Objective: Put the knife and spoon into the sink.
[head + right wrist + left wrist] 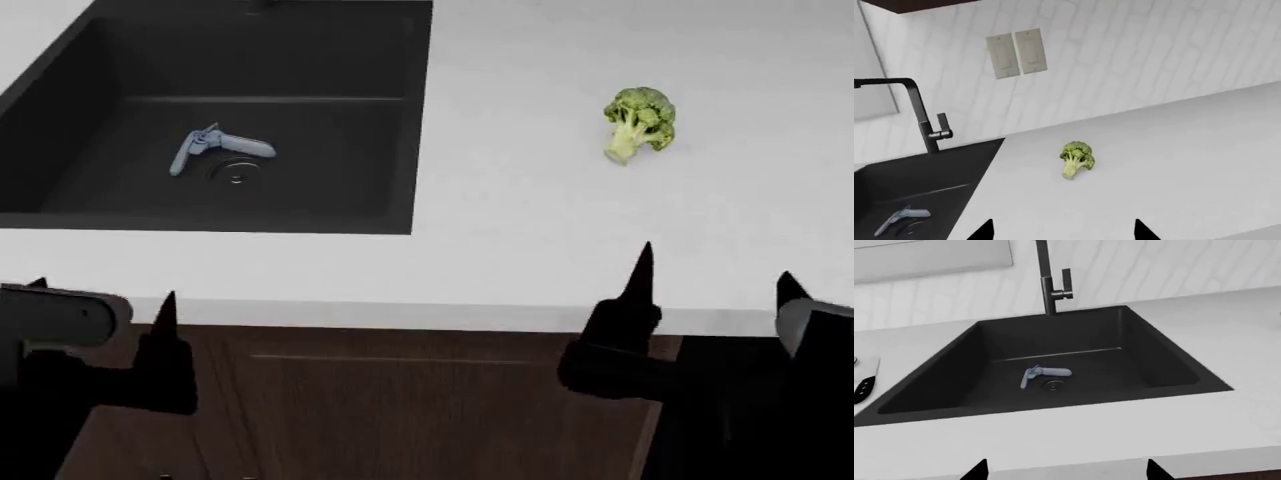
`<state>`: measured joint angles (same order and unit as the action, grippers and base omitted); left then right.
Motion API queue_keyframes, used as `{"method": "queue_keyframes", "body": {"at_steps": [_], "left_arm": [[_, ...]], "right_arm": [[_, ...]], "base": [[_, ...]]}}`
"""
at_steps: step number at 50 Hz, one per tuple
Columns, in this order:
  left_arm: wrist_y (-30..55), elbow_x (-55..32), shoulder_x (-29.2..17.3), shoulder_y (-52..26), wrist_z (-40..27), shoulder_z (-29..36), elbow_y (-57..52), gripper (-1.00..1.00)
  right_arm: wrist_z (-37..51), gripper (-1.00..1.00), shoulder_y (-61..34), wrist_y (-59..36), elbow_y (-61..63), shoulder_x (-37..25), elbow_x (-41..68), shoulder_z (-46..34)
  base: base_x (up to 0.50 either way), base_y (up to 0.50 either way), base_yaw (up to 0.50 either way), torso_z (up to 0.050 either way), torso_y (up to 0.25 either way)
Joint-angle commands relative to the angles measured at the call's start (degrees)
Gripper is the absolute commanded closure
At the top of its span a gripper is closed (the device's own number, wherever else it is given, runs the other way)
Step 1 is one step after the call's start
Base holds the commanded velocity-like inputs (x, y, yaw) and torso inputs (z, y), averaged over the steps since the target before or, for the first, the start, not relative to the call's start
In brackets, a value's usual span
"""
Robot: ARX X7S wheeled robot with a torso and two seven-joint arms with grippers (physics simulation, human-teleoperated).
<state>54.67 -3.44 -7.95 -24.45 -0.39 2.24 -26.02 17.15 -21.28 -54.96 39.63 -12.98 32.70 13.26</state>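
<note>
The sink [400,120] fills the upper left of the head view, a deep black basin set into the white countertop [561,250]. On its floor lies a blue-grey hinged tool [214,148], touching the round drain [238,176]. The dark faucet [1051,285] rises at the top centre of the left wrist view, behind the basin.

At the far left edge of that view, a black riveted handle [864,388] lies on the counter beside the sink; it may be the knife's, but too little shows to tell. The spoon is in none of the views.

A broccoli floret [638,122] lies at the upper right of the head view, well apart from the sink.

The left gripper [100,300] and right gripper [714,270] both hang at the counter's front edge, fingers spread, holding nothing. Nothing lies between them and the basin.
</note>
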Motion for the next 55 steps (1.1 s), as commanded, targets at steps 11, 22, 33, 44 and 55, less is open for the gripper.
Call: {"method": "queue_keyframes", "body": {"at_steps": [11,22,33,44,55], "left_arm": [[28.5,-1.3,-3.7,-39.4,2.1,-5.0,18.3,-1.0],[32.8,-0.8,-6.1,-45.5,1.7,-4.9,21.9,-1.0],[33.1,-0.9,-6.6,-45.6,1.4,-4.8,21.9,-1.0],[33.2,-0.7,-7.3,-45.6,0.8,-3.5,21.9,-1.0],[32.5,-0.8,-7.6,-45.3,0.6,-3.1,22.5,-1.0]], "right_arm": [[36.5,-1.0,-30.5,-33.6,-3.2,-11.7,40.7,20.6],[37.9,-1.0,-33.0,-31.1,-7.6,-14.4,41.9,19.0],[32.8,-1.0,-30.2,-26.1,-7.0,-15.1,40.6,18.9],[32.9,-1.0,-29.2,-24.8,-7.4,-14.9,40.9,18.6],[33.3,-1.0,-29.4,-24.0,-7.6,-15.0,41.4,17.9]], "base": [[0.0,0.0,0.0,0.0,0.0],[0.0,0.0,0.0,0.0,0.0],[0.36,-0.01,0.0,0.0,0.0],[0.45,0.28,0.0,0.0,0.0],[0.27,0.49,0.0,0.0,0.0]]}}
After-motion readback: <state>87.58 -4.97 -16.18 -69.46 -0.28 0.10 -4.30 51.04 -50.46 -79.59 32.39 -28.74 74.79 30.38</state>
